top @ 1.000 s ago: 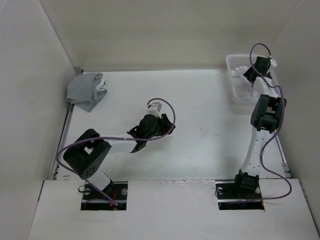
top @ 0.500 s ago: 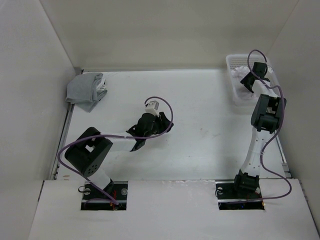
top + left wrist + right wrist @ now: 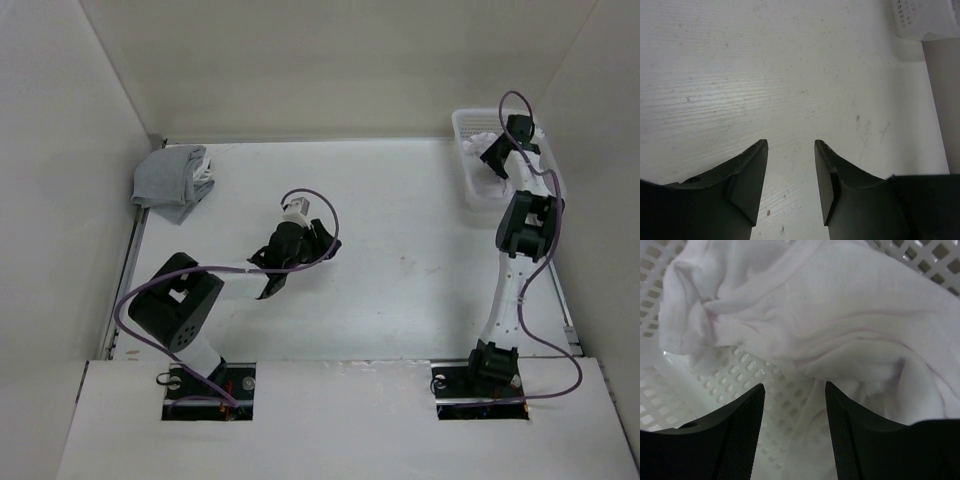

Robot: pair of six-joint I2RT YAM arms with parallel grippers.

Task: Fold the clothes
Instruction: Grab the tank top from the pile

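The right hand (image 3: 794,435) stands with jaws wide and grips nothing, poised just above the clothes (image 3: 840,315), which lie crumpled in the white lattice basket (image 3: 670,390) at the far right corner of the desk (image 3: 400,270). The left hand (image 3: 790,185) is likewise wide and empty, over the desk surface near the middle. A grey cloth bundle (image 3: 175,180) lies at the far left corner.

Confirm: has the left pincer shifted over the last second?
Yes. The left pincer has drifted slightly left across the table, toward the grey cloth bundle in the far-left corner.
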